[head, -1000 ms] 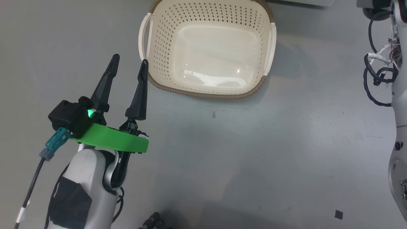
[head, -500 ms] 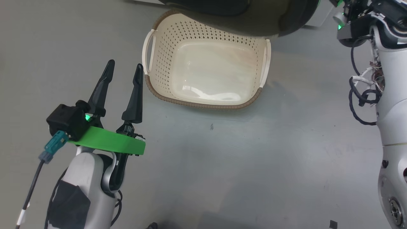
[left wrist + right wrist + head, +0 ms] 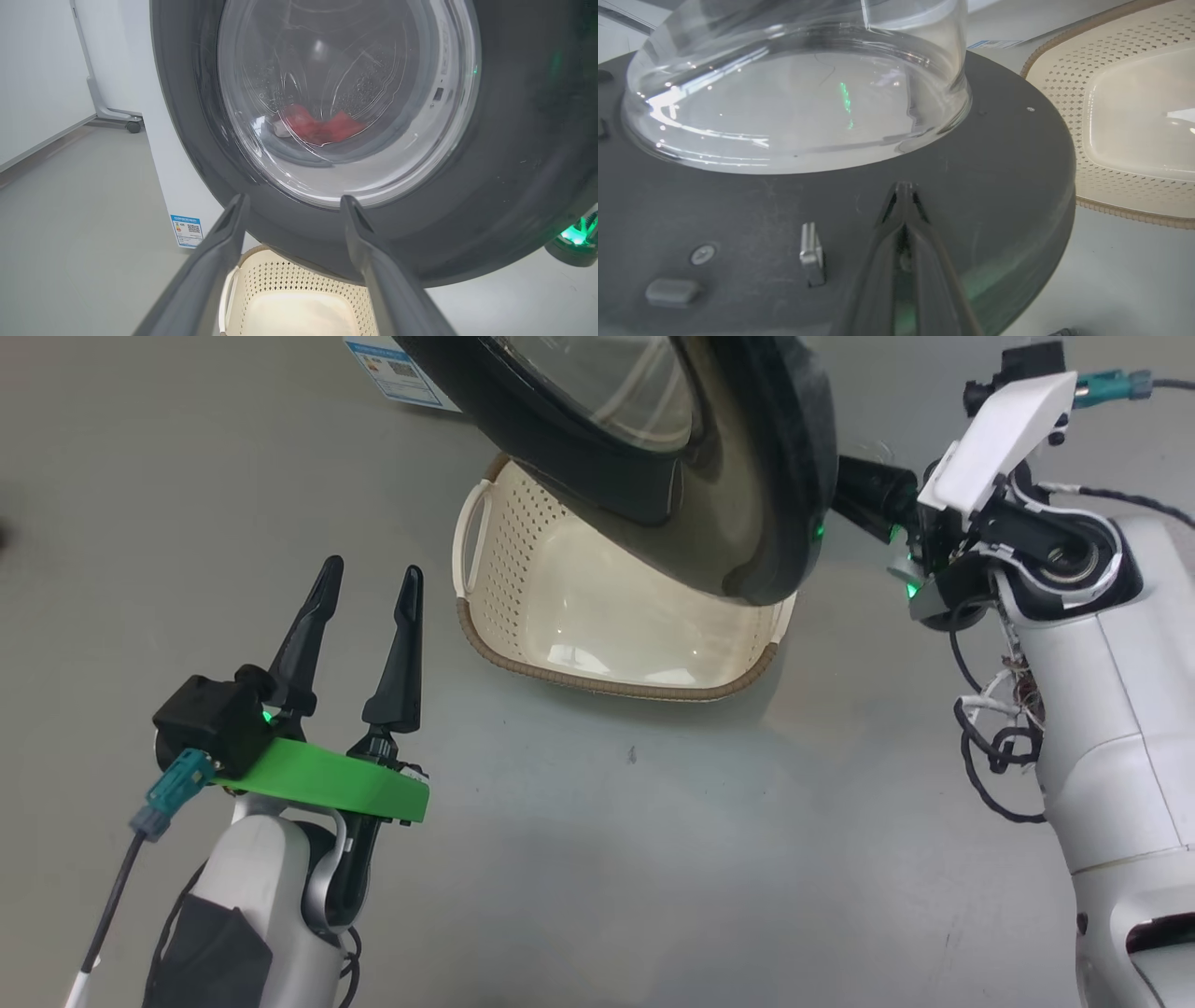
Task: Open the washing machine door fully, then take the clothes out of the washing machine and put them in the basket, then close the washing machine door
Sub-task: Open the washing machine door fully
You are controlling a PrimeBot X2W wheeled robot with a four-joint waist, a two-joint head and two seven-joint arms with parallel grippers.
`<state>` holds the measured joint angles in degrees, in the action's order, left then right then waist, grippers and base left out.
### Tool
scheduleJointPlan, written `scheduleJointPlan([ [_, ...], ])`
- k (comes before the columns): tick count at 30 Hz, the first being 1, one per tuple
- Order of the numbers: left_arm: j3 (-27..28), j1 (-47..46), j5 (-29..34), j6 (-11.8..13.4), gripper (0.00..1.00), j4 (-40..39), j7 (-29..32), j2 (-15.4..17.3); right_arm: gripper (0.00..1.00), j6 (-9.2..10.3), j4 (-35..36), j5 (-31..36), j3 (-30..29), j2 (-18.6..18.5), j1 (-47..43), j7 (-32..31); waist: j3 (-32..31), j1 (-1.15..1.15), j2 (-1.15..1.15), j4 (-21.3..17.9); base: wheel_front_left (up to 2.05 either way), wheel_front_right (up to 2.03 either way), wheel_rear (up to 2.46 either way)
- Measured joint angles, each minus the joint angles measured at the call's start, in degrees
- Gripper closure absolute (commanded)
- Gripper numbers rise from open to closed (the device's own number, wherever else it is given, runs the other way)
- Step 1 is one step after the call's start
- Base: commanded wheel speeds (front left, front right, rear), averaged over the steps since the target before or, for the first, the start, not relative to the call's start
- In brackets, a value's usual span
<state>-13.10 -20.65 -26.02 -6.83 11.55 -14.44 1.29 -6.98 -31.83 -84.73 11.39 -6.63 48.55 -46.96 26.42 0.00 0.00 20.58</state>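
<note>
One washing machine door (image 3: 747, 476), one basket (image 3: 607, 683) and one red garment (image 3: 322, 128) are counted; the blue label (image 3: 187, 229) is too small to be read; the left gripper (image 3: 372, 567) is spread empty, the right gripper (image 3: 903, 186) pinched closed.

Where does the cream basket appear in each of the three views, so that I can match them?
Head view: the basket sits at upper centre, partly hidden by the washing machine door.
Left wrist view: basket at the bottom centre, below the door.
Right wrist view: basket at the upper right, beyond the door's rim.
Shared landmark: the door's black rim, next to the basket in all three.
</note>
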Motion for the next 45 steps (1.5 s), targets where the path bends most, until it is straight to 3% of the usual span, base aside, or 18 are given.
scheduleJointPlan([
  [19,-2.7,3.3,-1.2,0.0,0.00,2.5,0.0,0.0,1.00,0.00,2.6,-0.5,7.3,1.9,-11.2,-0.1,-5.5,0.00,0.00,6.9,0.00,0.00,0.00],
  [29,-2.9,5.0,-1.2,0.0,0.00,3.8,0.0,0.0,1.00,0.01,3.7,-0.6,10.2,2.1,-13.9,5.0,-8.2,0.00,0.00,10.6,0.00,0.00,0.00],
  [33,-2.6,5.4,-1.2,0.0,0.00,4.3,0.0,0.1,1.00,0.01,5.2,-4.0,13.6,2.1,-14.5,7.2,-9.3,0.00,0.00,11.6,0.00,0.00,0.00],
  [45,-0.5,5.8,-1.2,0.0,0.00,4.6,0.0,0.1,1.00,0.01,6.1,-6.6,19.8,2.4,-15.7,13.6,-11.0,0.00,0.00,11.2,0.00,0.00,0.00],
])
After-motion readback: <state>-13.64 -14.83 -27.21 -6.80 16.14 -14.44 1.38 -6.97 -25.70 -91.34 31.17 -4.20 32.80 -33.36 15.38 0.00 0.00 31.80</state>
